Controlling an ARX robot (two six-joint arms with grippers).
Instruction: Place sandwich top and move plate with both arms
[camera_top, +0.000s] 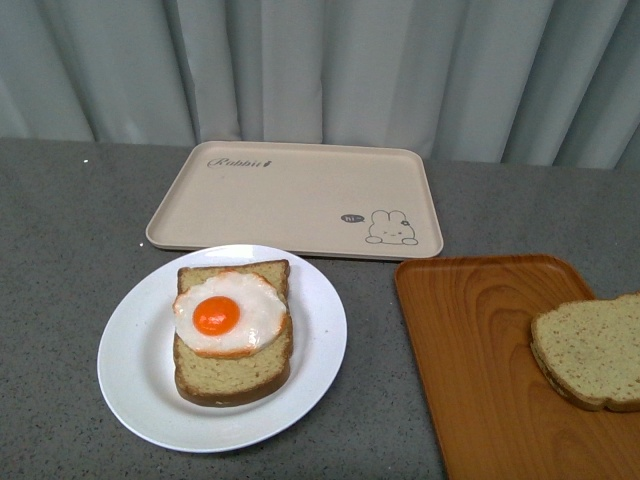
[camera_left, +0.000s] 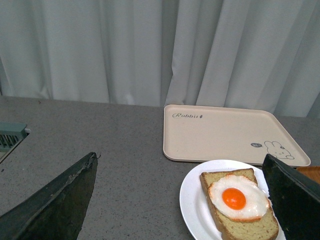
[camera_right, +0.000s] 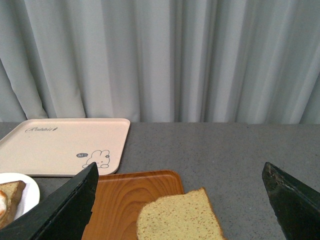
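The sandwich top (camera_top: 590, 350), a light tan speckled slice, lies on the orange wood-grain tray (camera_top: 470, 350) at the right edge of the front view. It also shows in the right wrist view as the sandwich top (camera_right: 177, 220), between the wide-apart black fingers of my open right gripper (camera_right: 180, 207). The round white plate (camera_top: 135, 360) sits front left and carries a darker slice with a fried egg (camera_top: 228, 318). In the left wrist view my left gripper (camera_left: 182, 200) is open, with the plate (camera_left: 192, 200) and the egg (camera_left: 237, 199) toward its right finger. Neither arm appears in the front view.
A beige rabbit-print tray (camera_top: 295, 195) lies at the back of the grey tabletop (camera_top: 60, 250), just behind the plate. A pale curtain (camera_top: 320, 70) hangs behind the table. A vent-like fitting (camera_left: 10, 136) sits at the table's far left in the left wrist view.
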